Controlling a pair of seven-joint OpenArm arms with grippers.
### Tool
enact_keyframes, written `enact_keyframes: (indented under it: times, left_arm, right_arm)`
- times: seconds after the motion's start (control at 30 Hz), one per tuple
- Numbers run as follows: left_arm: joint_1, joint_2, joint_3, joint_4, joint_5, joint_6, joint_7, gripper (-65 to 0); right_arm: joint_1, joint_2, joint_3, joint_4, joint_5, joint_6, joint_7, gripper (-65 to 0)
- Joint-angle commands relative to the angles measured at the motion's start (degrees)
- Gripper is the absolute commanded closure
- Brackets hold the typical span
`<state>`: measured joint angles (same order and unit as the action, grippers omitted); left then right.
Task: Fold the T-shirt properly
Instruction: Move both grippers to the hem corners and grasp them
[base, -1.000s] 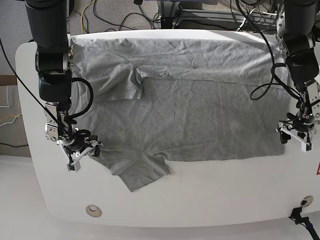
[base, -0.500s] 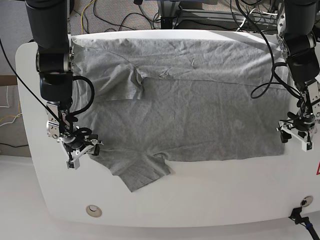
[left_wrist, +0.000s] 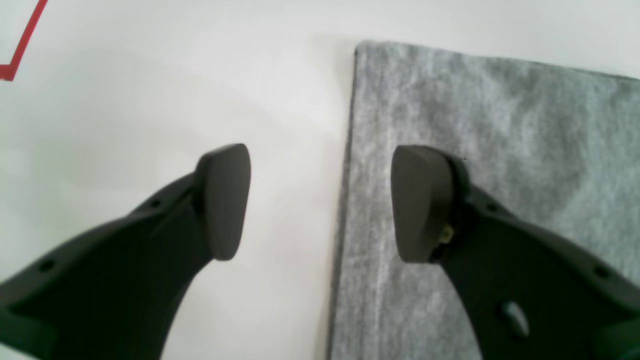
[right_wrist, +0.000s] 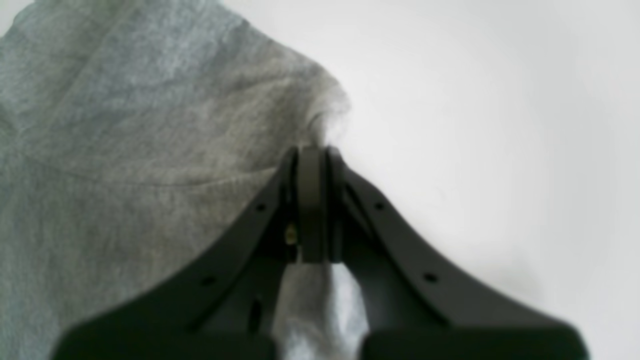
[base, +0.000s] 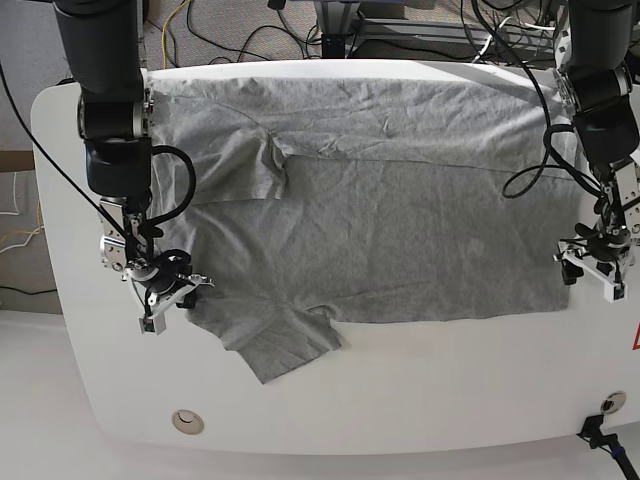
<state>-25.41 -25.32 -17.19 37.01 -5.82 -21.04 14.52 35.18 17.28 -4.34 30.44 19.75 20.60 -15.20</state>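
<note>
The grey T-shirt lies spread across the white table; the right gripper pinches a bunched edge of the cloth by the shoulder; the left gripper, jaws spread, straddles the hem's straight edge.

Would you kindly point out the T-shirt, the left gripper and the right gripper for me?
T-shirt (base: 400, 240): base view, middle of the flat grey body.
left gripper (left_wrist: 320, 202): left wrist view, open gap straddling the shirt's edge.
right gripper (right_wrist: 312, 165): right wrist view, shut tips pinching bunched fabric.
</note>
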Motion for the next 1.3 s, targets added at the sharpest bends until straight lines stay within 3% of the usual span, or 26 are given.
enact_keyframes:
  times: [0.0,0.3,0.8,1.03,1.27]
  left_arm:
    - [-1.62,-1.10,-0.17,0.92,1.91,0.16,-1.12,-41.7]
    - [-6.99,-0.66,-0.17,-7.34,4.29,-0.02,-1.12,-41.5]
    - [-6.81,2.16,-0.17,-7.26,4.02,-0.19,-1.12,-41.3]
    - [-6.81,2.16,-0.17,-7.26,3.93,-0.28,-1.12,-19.3]
    - [-6.81,2.16,-0.26,-7.26,3.93,-0.28,-1.12,-18.4]
  right_arm:
    - [0.91,0.52,0.16,0.64,0.25,0.10,-0.40,0.0]
    - [0.47,-0.44,0.16,0.64,0.25,0.19,-0.40,0.0]
    - [0.47,-0.53,0.16,0.64,0.25,0.45,-0.40,0.0]
    - [0.21,-0.35,0.16,0.82,0.25,0.54,-0.31,0.0]
    - [0.12,-0.35,0.16,1.52,0.25,0.54,0.30,0.0]
